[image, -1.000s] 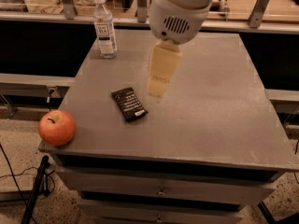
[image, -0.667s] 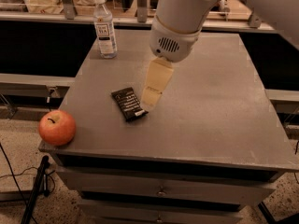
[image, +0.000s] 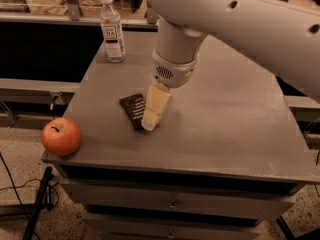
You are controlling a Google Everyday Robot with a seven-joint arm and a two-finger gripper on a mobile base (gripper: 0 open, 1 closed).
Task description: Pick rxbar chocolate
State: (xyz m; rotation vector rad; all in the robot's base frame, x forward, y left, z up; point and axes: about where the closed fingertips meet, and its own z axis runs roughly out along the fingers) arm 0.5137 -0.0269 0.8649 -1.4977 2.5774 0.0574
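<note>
The pincer (image: 151, 121) has come down and moved left over the last second. Earlier it hung above the middle of the desk (image: 225, 124), clear of the bar; now its tip is low over the top and covers the right side of the rxbar chocolate (image: 131, 108). The bar has not shifted. It lies flat on the left half of the desk, nearer the front edge than the back. The apple (image: 61, 136) at the front-left corner and the bottle (image: 113, 31) at the back-left corner have also stayed put. Whether the pincer is wide or narrow I cannot tell, nor whether it touches the wrapper. The approach looks almost finished, with the grasp not yet made; a thin flat bar leaves little to catch, so it may slide instead of lifting
</note>
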